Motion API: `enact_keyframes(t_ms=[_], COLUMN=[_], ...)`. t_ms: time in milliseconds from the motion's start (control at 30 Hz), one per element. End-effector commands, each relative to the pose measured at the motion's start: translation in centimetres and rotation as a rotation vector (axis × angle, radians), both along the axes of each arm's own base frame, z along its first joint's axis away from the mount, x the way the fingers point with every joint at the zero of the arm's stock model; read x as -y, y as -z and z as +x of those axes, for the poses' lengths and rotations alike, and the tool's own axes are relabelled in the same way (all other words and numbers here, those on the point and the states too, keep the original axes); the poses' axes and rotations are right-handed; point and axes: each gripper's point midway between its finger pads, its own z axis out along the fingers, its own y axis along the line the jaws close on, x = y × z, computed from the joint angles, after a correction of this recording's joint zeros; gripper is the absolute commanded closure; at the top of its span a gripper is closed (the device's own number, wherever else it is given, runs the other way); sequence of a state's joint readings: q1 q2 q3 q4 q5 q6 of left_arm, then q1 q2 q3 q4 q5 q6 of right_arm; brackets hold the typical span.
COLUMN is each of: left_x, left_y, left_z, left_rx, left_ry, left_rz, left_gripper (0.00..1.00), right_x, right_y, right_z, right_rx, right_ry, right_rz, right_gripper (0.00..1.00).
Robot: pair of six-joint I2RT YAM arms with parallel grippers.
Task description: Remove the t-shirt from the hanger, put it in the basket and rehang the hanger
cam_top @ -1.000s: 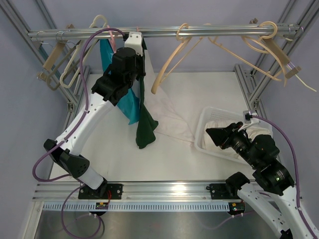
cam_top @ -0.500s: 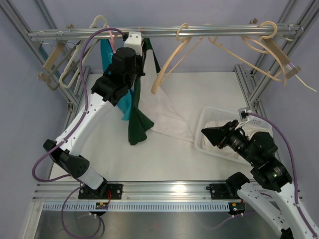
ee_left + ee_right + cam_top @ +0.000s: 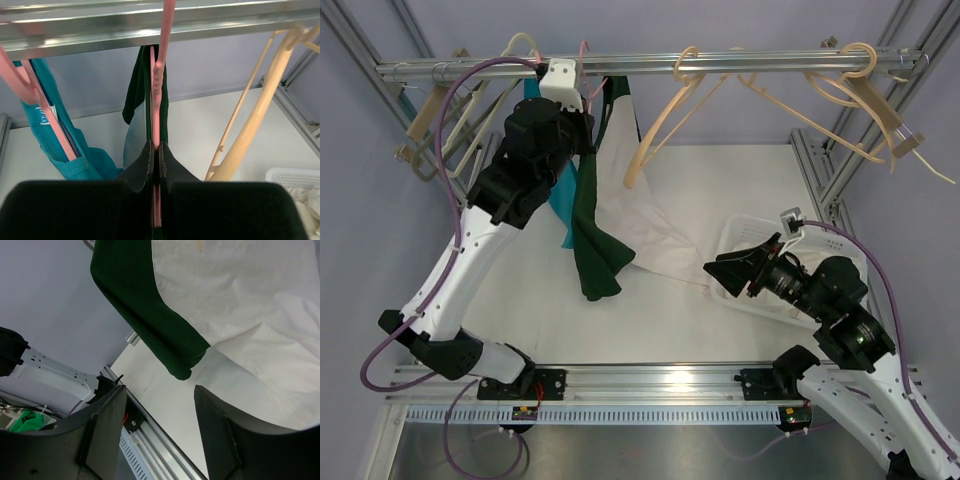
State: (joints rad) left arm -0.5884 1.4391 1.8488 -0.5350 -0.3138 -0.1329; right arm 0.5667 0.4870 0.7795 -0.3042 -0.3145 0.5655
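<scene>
Under the rail (image 3: 720, 64), the t-shirt (image 3: 592, 235) hangs on the pink hanger (image 3: 159, 85) pinched by the left jaws; right jaws stand spread. Expect limp, light fabric (likely slippery): grasp the lower hem.

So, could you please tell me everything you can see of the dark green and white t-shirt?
The dark green and white t-shirt is plain, soft-looking cloth. It hangs limp, its green sleeve bunched into a narrow fold that tapers towards its lower end. It hangs from a pink hanger lifted up at the metal rail, with a teal shirt on one side. The left end effector is shut on the hanger, not on the cloth itself.
</scene>
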Motion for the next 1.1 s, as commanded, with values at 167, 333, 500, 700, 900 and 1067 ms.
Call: enact_keyframes(t_ms=[167,333,500,700,900,1067], left_x=[-1.0,-2.6,-3.7,-5.5,-6.6,-7.0], left_y=[-2.4,-1.6,-0.7,-1.7,-2.1,-3.0], left_z=[-4.7,-8.1,-10.6,-14.8,-17.7,-19.0], left_rx=[0.077,0.068,0.054,0.088,0.110,0.132], left_ry=[0.077,0.088,0.090,0.127,0.162,0.193], left_rz=[-0.171,-0.246,-0.338,-0.457,-0.526,-0.542], left_gripper=[1.00,1.00,1.00,1.00,1.00,1.00], right_x=[-5.8,-11.9,-17.5,-23.3,-27.2,-30.0], right_y=[-0.8,-0.5,-2.3,-1.8,-0.4,1.4], right_z=[-1.5,-2.6,-3.8,-4.7,-6.5,-8.8], right_rx=[0.044,0.084,0.174,0.227,0.240,0.243], right_ry=[-0.134,-0.202,-0.236,-0.250,-0.283,-0.357], right_rz=[-0.057,-0.148,-0.186,-0.254,-0.291,-0.346], right_gripper=[0.21,0.08,0.04,0.03,0.06,0.16])
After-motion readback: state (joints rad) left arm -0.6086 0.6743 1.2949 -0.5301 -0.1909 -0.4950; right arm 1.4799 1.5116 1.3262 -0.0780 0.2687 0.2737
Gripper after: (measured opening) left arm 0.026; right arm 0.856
